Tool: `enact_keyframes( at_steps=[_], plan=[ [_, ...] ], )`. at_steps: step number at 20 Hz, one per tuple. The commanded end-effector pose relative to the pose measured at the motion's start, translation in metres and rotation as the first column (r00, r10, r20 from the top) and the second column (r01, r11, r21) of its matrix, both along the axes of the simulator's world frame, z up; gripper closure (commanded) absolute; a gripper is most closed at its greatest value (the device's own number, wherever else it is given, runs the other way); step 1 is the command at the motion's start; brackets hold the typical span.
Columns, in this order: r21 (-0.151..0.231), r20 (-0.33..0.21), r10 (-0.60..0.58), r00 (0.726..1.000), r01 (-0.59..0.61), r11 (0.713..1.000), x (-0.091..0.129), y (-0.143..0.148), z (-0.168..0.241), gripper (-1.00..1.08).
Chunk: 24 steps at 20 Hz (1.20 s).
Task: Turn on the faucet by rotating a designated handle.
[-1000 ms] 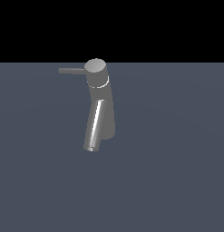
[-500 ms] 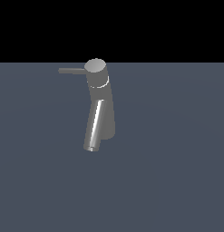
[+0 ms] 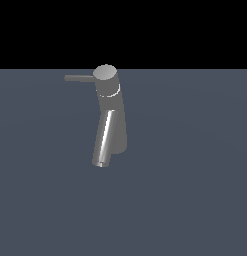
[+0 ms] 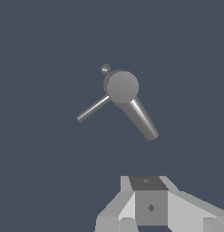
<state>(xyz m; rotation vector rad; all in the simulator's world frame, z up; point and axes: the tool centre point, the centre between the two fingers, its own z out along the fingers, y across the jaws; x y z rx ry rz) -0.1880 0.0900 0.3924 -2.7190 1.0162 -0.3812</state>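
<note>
The faucet (image 3: 114, 117) is a grey tapered column with a round flat cap, standing upright on the dark floor. Its shiny spout (image 3: 104, 140) slants downward. The handle (image 3: 79, 78), a thin grey rod, sticks out from the cap toward the exterior view's left. From above, the wrist view shows the faucet cap (image 4: 122, 87), the handle (image 4: 93, 108) and the spout (image 4: 143, 118) spreading out from it. Only part of my gripper (image 4: 152, 217) shows, white and grey at the picture's edge, well apart from the faucet. Its nearer part is cut off. No part of the gripper appears in the exterior view.
The faucet stands on a flat dark blue-grey floor (image 3: 195, 200). A small grey knob (image 4: 105, 69) pokes out beside the cap in the wrist view.
</note>
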Motion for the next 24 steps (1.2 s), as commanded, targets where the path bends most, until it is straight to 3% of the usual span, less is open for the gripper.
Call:
enact_keyframes(
  at_steps=[1,11,24],
  plan=[
    [0.021,0.016,-0.066,0.998,0.065,0.998,0.009,0.006,-0.009,1.08],
    [0.108,0.063,-0.310,0.949,0.302,0.947,0.049,0.025,-0.041,1.08],
    [0.214,0.086,-0.560,0.824,0.533,0.818,0.101,0.037,-0.072,1.08]
  ],
)
